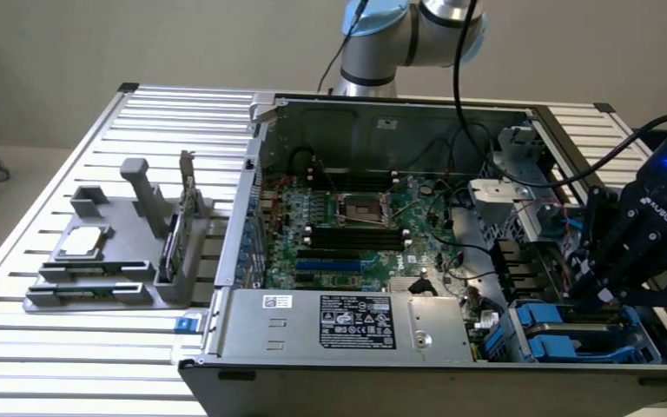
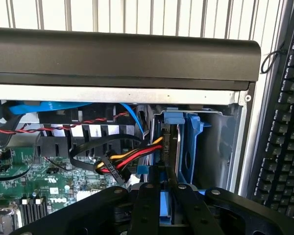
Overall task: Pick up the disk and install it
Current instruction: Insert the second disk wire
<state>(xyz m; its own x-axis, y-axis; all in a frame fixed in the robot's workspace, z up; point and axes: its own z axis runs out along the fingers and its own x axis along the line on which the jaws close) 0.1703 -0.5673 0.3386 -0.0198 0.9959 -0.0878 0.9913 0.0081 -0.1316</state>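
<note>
Disk first: I see the flat grey metal hard drive in its blue plastic rail frame standing on edge in the blue drive bay at the front corner of the open computer case, seen edge-on from the wrist view, with its blue tab at the top. In the exterior view the bay sits at the lower right of the case, and only the blue rails are clear to me there.

My black gripper is right over that drive, its fingers closed narrowly on either side of the blue frame edge; they appear to grip the disk, with the drive partly down in the bay.

Beside the bay I see a bundle of red, yellow and black power cables ending in a black connector, and a green motherboard filling the case floor. A silver power supply box with a white label lies along the near side of the case.

Outside the case, on the ribbed metal tabletop, a grey parts holder carries a small square silver chip and an upright green circuit card. A black keyboard lies just beside the case in the wrist view.
</note>
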